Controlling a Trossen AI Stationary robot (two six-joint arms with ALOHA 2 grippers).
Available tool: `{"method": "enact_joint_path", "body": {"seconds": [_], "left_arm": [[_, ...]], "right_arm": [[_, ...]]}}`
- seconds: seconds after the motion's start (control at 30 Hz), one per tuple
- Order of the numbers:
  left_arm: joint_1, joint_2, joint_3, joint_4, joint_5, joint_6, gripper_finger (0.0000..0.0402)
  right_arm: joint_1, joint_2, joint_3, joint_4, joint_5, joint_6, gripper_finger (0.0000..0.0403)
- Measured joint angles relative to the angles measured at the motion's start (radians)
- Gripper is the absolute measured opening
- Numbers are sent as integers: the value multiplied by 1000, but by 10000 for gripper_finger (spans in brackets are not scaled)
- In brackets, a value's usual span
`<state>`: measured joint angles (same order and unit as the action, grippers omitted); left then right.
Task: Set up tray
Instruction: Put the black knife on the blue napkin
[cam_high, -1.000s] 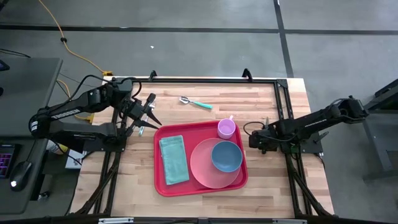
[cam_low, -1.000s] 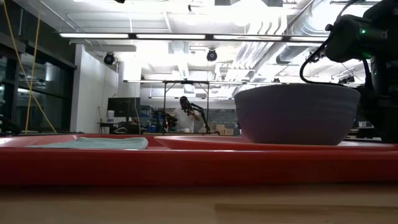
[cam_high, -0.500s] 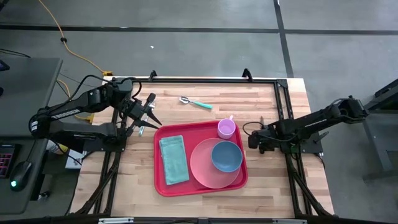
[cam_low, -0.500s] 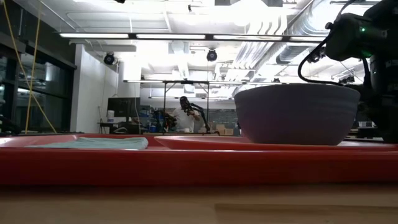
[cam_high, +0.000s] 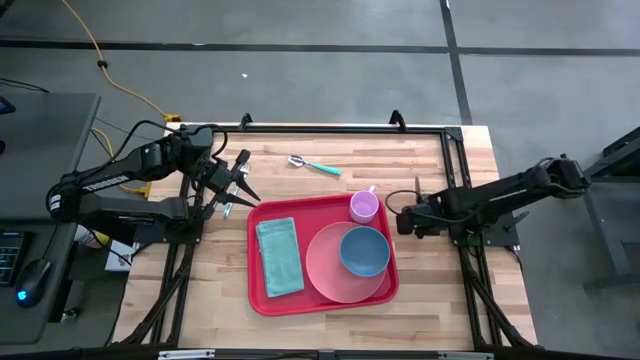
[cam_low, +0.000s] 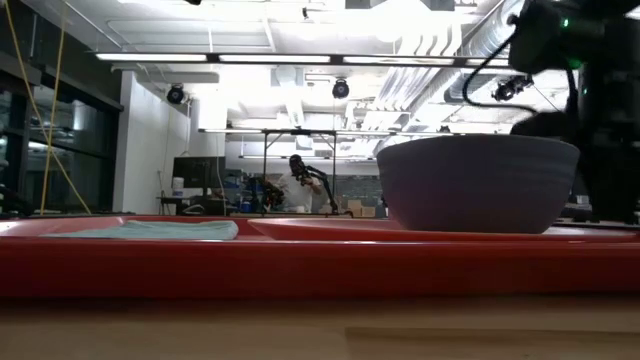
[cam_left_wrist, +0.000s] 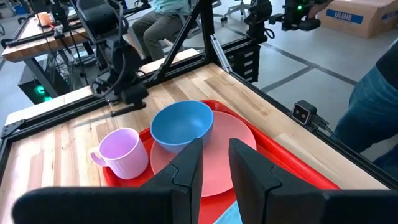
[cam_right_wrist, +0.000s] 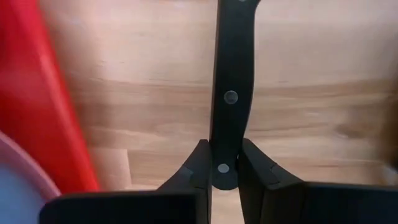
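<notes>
The red tray (cam_high: 322, 292) lies on the wooden table. On it are a teal napkin (cam_high: 280, 256), a pink plate (cam_high: 325, 270) with a blue bowl (cam_high: 364, 250), and a pink mug (cam_high: 364, 206). My right gripper (cam_high: 403, 222) is just off the tray's right rim, shut on a black-handled knife (cam_right_wrist: 230, 68). My left gripper (cam_high: 243, 178) is open and empty by the tray's far left corner. Its fingers (cam_left_wrist: 186, 171) show in the left wrist view. A teal-handled spoon (cam_high: 314, 165) lies on the table beyond the tray. My right gripper pinches the knife's black riveted handle at its butt end (cam_right_wrist: 222, 167) between its two fingers. The handle runs straight on ahead of the fingers, in line with them, over the wood. The blade lies outside the frame. I cannot tell whether the knife is clear of the table.
Black frame rails (cam_high: 455, 160) run along the table's far and side edges. Bare wood lies between the tray and the far rail and in front of the tray. A small teal thing (cam_high: 225, 210) lies under my left gripper. A person (cam_left_wrist: 373, 106) sits beyond the table.
My right gripper has gone a little toward the table's left edge, closer to the tray's right rim, and has shut on the knife and risen a little.
</notes>
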<state>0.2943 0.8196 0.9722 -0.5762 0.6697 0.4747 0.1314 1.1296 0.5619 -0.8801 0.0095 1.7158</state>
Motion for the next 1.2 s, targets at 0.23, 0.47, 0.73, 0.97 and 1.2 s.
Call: {"method": "enact_joint_path", "body": {"seconds": [0.23,0.47,0.73,0.97,1.2], "left_arm": [[0,0,0,0,0,0,111],[0,0,0,0,0,0,111],[0,0,0,3,-5,0,111],[0,0,0,4,-11,0,111],[0,0,0,4,-11,-8,111]], "right_arm": [[0,-2,167,-140,19,-100,26],[0,-4,400,-293,99,-220,26],[0,37,575,-128,139,-415,26],[0,202,694,133,159,-589,26],[0,457,901,205,24,-695,26]]}}
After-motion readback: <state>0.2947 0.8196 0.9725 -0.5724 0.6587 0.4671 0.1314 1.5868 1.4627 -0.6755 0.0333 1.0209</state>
